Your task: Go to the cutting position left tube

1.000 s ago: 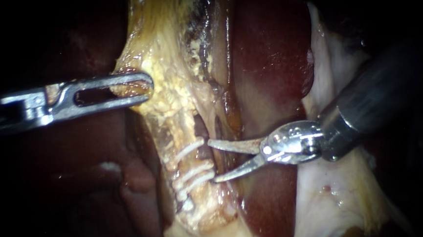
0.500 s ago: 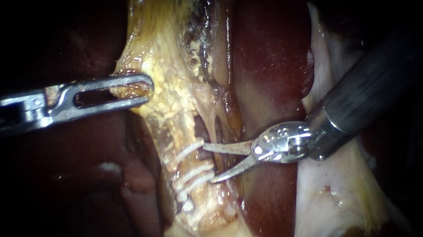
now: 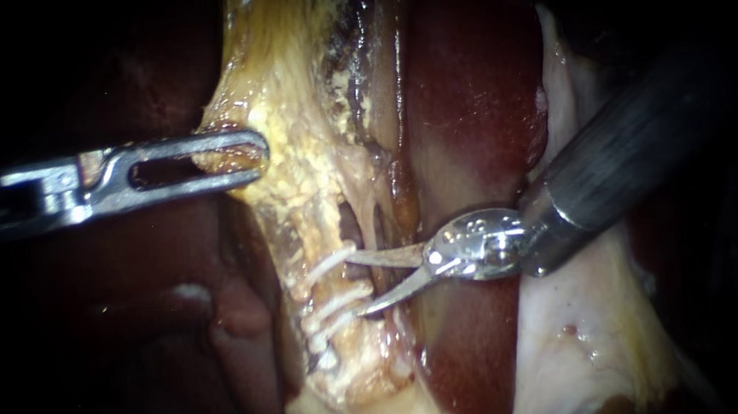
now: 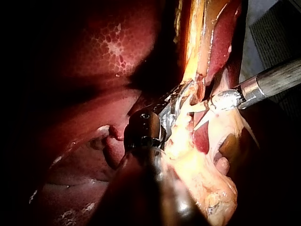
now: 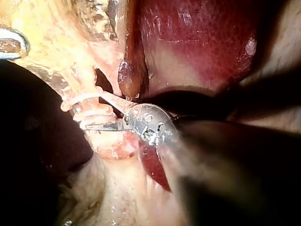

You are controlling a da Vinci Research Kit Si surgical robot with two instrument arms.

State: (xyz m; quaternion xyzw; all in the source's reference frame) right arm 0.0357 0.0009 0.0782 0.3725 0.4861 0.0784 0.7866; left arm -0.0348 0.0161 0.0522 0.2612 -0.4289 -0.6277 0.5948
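The right instrument has its end effector open, its 2 blade tips reaching the left tube between the upper clip and lower clips. The tips could drift onto a clip, or go too deep and nick the liver. The left instrument, its end effector clamped on yellow tissue, could slip and slacken the tube.

The light I work under falls only on the middle. Toward the edges of the endoscope view it sinks to black. In the left wrist view, beyond the wet, glinting liver, a pale grey surface lies beside a darker, finely lined grey patch. I cannot tell what either is.
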